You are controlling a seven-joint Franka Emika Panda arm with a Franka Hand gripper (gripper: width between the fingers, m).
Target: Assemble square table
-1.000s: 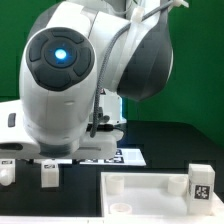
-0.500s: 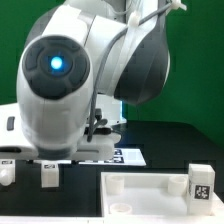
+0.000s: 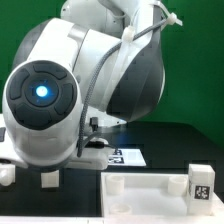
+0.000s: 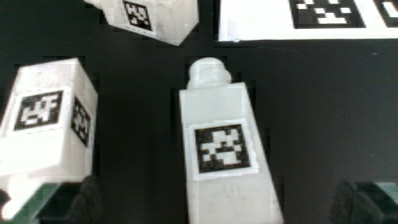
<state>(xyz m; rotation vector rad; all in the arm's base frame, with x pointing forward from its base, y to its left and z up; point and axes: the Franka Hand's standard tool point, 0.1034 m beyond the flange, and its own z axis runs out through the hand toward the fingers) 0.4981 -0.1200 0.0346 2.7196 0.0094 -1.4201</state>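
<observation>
The white square tabletop (image 3: 150, 186) with its raised rim lies at the front right of the exterior view. One tagged leg (image 3: 200, 182) stands at its right corner. Two more legs (image 3: 48, 178) (image 3: 7, 173) lie at the front left. In the wrist view my gripper (image 4: 210, 205) is open, with a dark finger (image 4: 45, 200) on either side of a tagged white leg (image 4: 221, 135) lying on the black table. A second leg (image 4: 50, 110) lies beside it and a third (image 4: 151, 18) farther off. In the exterior view the arm hides the gripper.
The marker board (image 3: 125, 157) lies flat behind the tabletop and shows in the wrist view (image 4: 311, 20) beyond the legs. The arm's large white body (image 3: 60, 100) fills the left and middle of the exterior view. A green backdrop stands behind.
The arm has swung toward the exterior view's left and lower, and now covers more of the left side. The tabletop and legs have not moved.
</observation>
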